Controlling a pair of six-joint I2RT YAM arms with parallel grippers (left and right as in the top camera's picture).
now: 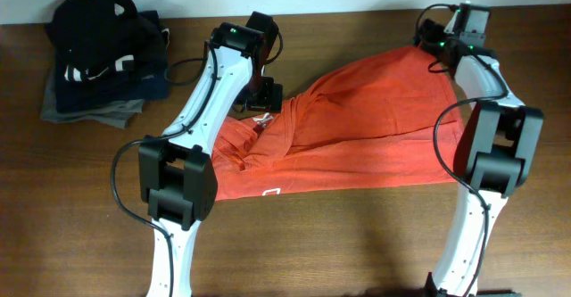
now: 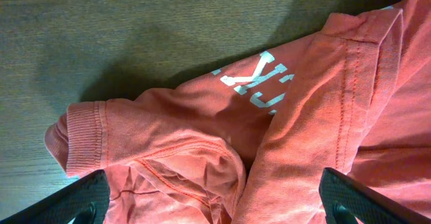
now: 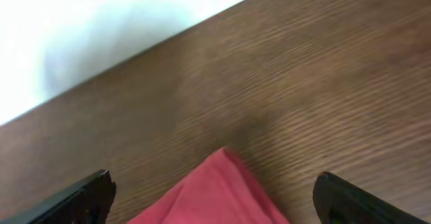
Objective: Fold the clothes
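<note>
Overhead, I am looking at the orange-red T-shirt (image 1: 357, 127), which is lying across the middle of the brown table (image 1: 357, 243). It is running from about 8 o'clock up toward 1 o'clock. Its lower part is lying flat with a straight edge along the 6 o'clock side and a small white mark near that edge. The upper layer is bunching into long diagonal creases. The left gripper (image 1: 265, 96) is hovering over the crumpled end at the shirt's 10 o'clock, and the right gripper (image 1: 446, 43) is hanging over the corner at 1 o'clock. A pile of dark folded garments (image 1: 98, 56) is sitting well apart at the table's 10 o'clock.

In the left wrist view, the shirt (image 2: 202, 136) is filling the frame from 3 through 6 to 8 o'clock. A ribbed sleeve cuff (image 2: 84, 140) is pointing toward 9 o'clock, and white lettering (image 2: 259, 83) is showing near the centre, partly tucked under a stitched fold. The left gripper (image 2: 215, 197) is standing spread wide, its fingers (image 2: 74, 200) sitting at the bottom corners and gripping nothing.

In the right wrist view, I am seeing only one pointed corner of the shirt (image 3: 215, 190), which is poking up from 6 o'clock onto bare wood (image 3: 323, 83). A white wall (image 3: 81, 29) is showing at 10 o'clock. The right gripper (image 3: 212, 194) is also gaping, its fingers (image 3: 81, 197) flanking the corner without touching it.
</note>
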